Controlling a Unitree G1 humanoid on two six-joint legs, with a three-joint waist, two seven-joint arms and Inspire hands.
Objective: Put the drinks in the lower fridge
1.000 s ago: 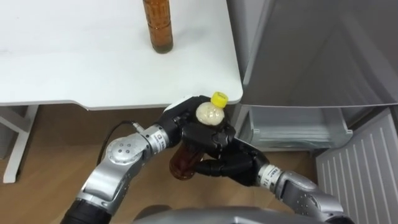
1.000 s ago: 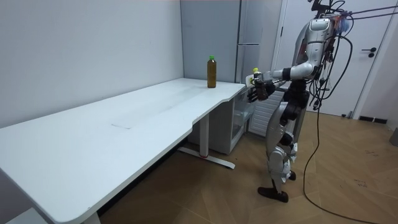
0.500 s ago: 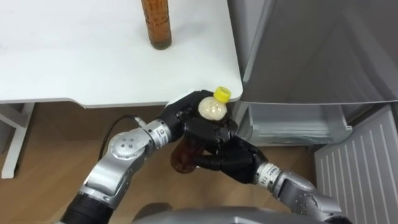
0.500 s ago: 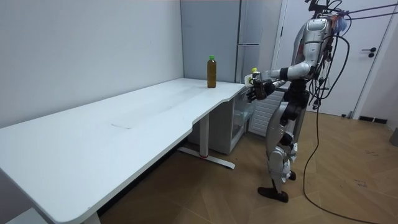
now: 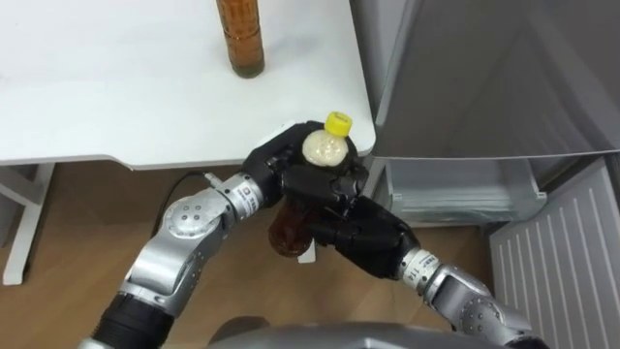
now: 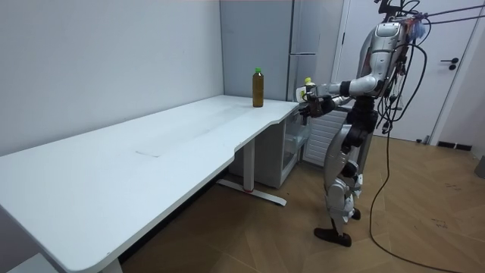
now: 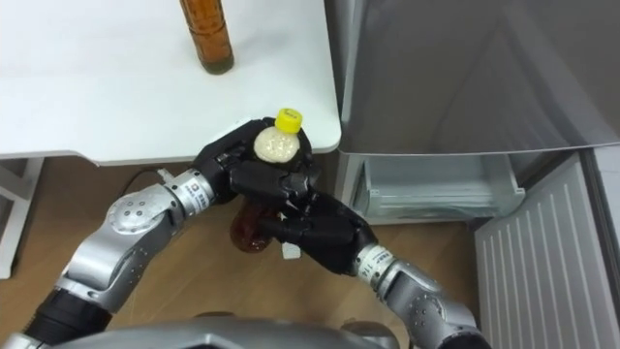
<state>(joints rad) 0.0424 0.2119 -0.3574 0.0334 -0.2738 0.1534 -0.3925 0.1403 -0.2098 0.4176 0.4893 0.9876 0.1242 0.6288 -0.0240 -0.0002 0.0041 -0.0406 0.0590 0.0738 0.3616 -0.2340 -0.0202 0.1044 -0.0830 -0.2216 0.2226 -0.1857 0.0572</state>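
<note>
Left hand (image 5: 276, 173) and right hand (image 5: 360, 231) were both curled round the bottle (image 5: 325, 150), just off the surface (image 5: 116, 87) corner. If I loosened one too soon, it could slip and drop before the fridge (image 5: 455, 189).

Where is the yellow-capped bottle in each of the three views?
Left eye view: yellow-capped bottle at centre, off the table's corner.
Right eye view: the bottle slightly left of centre.
Room view: the bottle right of centre, upper half.
Shared landmark: the brown bottle standing on the table.
</note>
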